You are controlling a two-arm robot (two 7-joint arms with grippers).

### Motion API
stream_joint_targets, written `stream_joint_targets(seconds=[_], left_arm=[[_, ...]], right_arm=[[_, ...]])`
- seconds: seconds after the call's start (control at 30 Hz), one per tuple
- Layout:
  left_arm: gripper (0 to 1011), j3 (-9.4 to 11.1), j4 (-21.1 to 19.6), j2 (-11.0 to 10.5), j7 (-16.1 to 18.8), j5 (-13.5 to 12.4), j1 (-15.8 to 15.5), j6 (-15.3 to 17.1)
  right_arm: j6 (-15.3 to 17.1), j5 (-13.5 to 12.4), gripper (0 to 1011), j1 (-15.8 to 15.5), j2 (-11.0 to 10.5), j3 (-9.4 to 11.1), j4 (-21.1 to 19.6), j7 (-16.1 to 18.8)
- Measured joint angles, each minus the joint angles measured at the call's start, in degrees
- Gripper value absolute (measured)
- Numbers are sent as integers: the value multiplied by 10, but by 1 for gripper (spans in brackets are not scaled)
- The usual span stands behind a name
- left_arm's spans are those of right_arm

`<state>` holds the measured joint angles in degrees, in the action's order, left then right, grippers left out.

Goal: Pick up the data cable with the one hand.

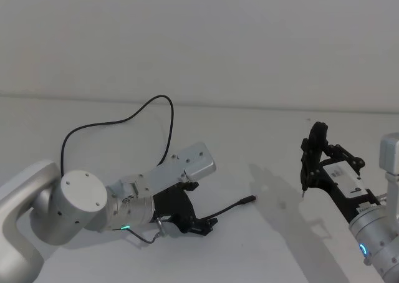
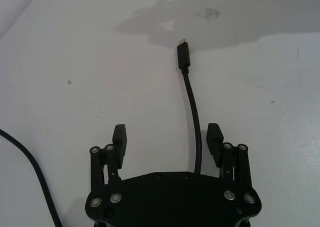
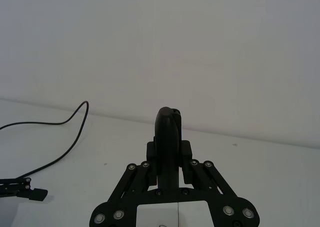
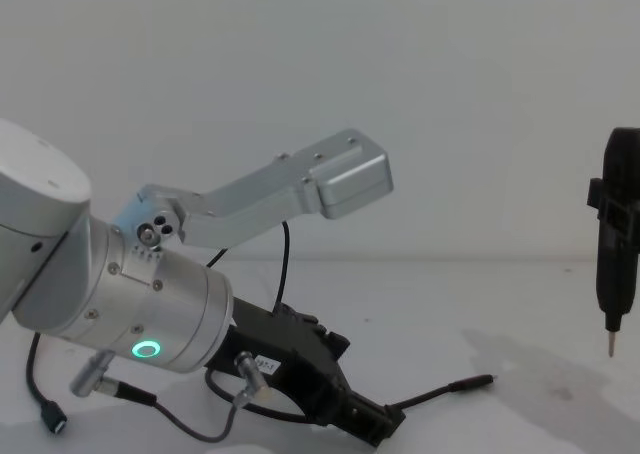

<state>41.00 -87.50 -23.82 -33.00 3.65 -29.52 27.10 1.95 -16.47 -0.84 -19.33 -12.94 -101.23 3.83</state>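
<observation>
While the left tool (image 1: 206, 224) lies low over the white table (image 1: 262, 127) at about 7 o'clock in the head view, its two fingers (image 2: 120, 137) stand spread wide and grip nothing. The data cable (image 2: 192, 102) runs along the table between them, nearer one finger than the other. Its plug (image 1: 246, 201) points toward 2 o'clock, and the rest of the cord loops away toward 11 o'clock. The right tool (image 1: 315, 164) hovers at 4 o'clock, clamped on a black probe holder (image 3: 167, 132).
</observation>
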Motion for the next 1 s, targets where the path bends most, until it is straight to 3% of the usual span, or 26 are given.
stream_joint_targets(seconds=[0.23, 0.5, 0.57, 0.6, 0.73, 1.0], left_arm=[[845, -1, 2, 3, 1, -2, 0, 4], [580, -2, 3, 4, 1, -3, 1, 7], [580, -2, 3, 4, 1, -4, 1, 8], [499, -2, 3, 4, 2, -4, 1, 8], [358, -2, 4, 4, 2, -5, 1, 9], [131, -2, 4, 4, 2, -5, 1, 9]], right_arm=[[0, 0, 268, 0, 0, 0, 0, 0], [0, 0, 268, 0, 0, 0, 0, 0], [0, 0, 268, 0, 0, 0, 0, 0], [0, 0, 268, 0, 0, 0, 0, 0], [0, 0, 268, 0, 0, 0, 0, 0], [0, 0, 268, 0, 0, 0, 0, 0]])
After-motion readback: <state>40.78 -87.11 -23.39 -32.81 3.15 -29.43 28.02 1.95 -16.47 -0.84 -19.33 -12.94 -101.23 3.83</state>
